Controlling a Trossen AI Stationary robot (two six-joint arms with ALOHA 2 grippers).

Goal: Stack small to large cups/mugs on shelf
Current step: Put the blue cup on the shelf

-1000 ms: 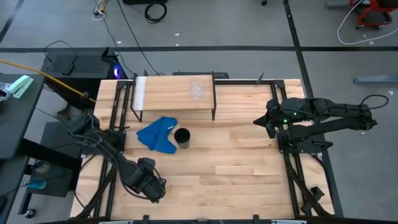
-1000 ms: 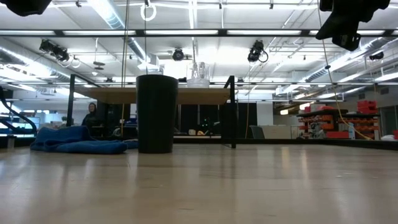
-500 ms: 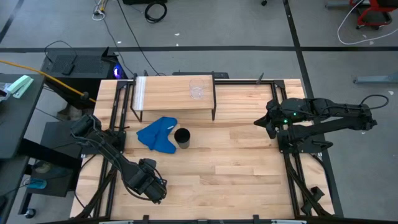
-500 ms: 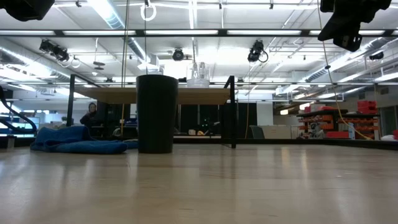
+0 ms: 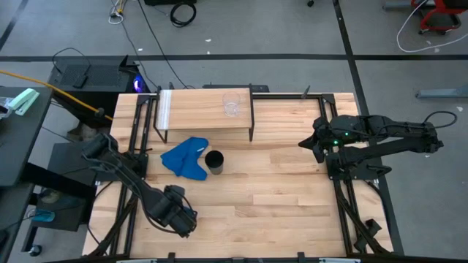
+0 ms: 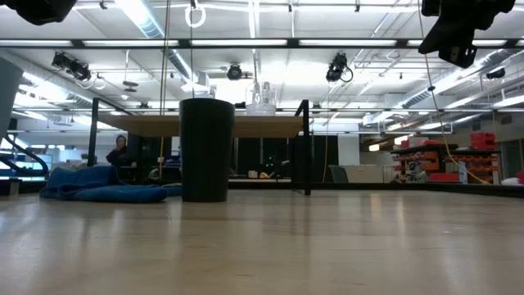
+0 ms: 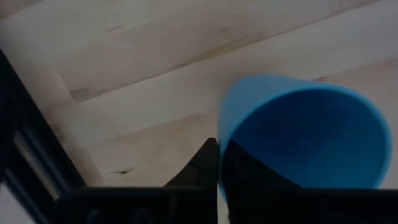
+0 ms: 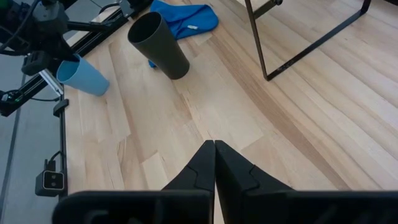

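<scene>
A light blue cup [image 7: 305, 134] sits at the table's near left, with my left gripper [image 7: 217, 155] shut on it; the right wrist view shows this cup [image 8: 84, 76] tilted below that gripper. The black cup [image 5: 214, 161] stands on its base on the table. The small clear cup [image 5: 231, 104] stands on the shelf [image 5: 191, 109]. My right gripper [image 8: 214, 152] hovers shut and empty over the table's right side [image 5: 311, 142]. My left gripper has the light blue cup by its rim [image 7: 222, 134]. One finger [image 7: 206, 163] lies outside the wall and a dark shape inside the mouth looks like the other. The fingers point down from above. The cup is tilted; whether its base touches the table I cannot tell.
A crumpled blue cloth [image 5: 186, 157] lies on the table against the black cup's left side. The shelf's thin black legs [image 8: 298, 50] stand at the far side. Bare wooden tabletop [image 5: 278, 204] stretches across the near middle and right.
In the low view a pale grey-blue shape has come into the picture at its left edge, below my left gripper. Nothing else has visibly moved.
</scene>
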